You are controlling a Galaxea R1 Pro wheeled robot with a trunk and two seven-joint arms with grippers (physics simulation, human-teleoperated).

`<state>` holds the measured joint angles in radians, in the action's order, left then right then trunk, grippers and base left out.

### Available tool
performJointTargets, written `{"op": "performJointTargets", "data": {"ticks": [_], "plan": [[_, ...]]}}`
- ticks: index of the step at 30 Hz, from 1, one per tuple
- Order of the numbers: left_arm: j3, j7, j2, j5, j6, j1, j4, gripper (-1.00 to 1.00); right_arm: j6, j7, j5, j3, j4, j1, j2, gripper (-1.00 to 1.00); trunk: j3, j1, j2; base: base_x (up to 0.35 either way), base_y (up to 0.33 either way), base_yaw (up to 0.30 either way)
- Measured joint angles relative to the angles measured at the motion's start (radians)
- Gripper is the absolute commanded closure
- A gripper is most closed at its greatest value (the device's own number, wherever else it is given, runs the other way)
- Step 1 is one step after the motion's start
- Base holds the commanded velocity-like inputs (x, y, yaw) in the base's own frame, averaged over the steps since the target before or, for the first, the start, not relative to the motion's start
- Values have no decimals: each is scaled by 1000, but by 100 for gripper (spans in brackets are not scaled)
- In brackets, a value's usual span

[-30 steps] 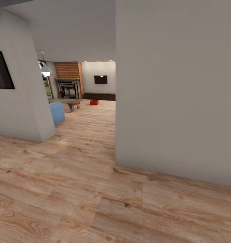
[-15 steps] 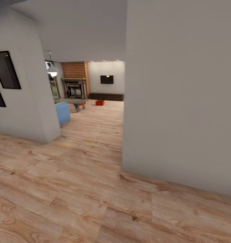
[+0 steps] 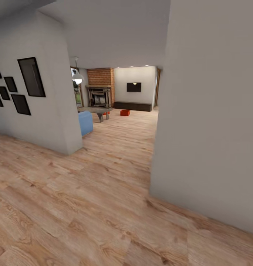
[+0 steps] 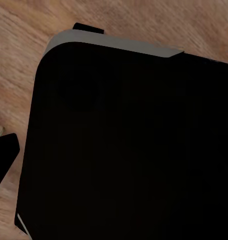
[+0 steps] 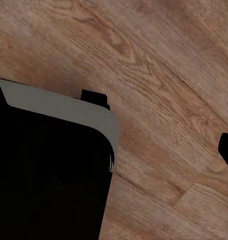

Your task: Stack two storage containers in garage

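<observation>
Although we stand well short of it, one orange-red storage container (image 3: 125,112) shows far ahead at about 12 o'clock in our head view, sitting on the light wood-plank floor (image 3: 85,192) of the living room (image 3: 119,96). A second orange-red patch (image 3: 107,113) lies at its 9 o'clock, beside the low table (image 3: 95,110); it is too small for us to say it is the other container. Behind the container runs the long dark low cabinet (image 3: 133,106), with the wall TV (image 3: 134,87) above it at 12 o'clock. The red brick fireplace (image 3: 101,87) stands at the container's 10 o'clock, a hanging lamp (image 3: 77,77) farther left. Nearer us, the blue sofa (image 3: 85,123) pokes out from behind a grey wall (image 3: 49,111) hung with dark frames (image 3: 31,76) at our 10 o'clock. A broad grey wall (image 3: 211,118) closes off our 2 o'clock.

Our wrist cameras both look down on plank flooring and a big black, grey-edged body (image 4: 129,145) of our own machine (image 5: 49,170). A dark tip (image 4: 4,155) sits at one picture's edge and another (image 5: 227,150) at the other's edge; we cannot tell whether either claw is released or clenched. The container lies well apart from both.
</observation>
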<state>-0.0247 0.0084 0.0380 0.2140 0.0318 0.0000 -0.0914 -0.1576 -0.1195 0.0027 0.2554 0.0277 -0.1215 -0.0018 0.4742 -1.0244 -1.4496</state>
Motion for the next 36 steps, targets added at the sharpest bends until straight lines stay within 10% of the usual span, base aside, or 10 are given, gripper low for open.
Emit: {"op": "performJointTargets", "data": {"ticks": [36], "plan": [[-1, 0, 0, 0, 0, 0, 0, -100, -3, 0, 1, -1, 0, 0, -1, -100, 0, 0, 0, 324, 72, 184]]}}
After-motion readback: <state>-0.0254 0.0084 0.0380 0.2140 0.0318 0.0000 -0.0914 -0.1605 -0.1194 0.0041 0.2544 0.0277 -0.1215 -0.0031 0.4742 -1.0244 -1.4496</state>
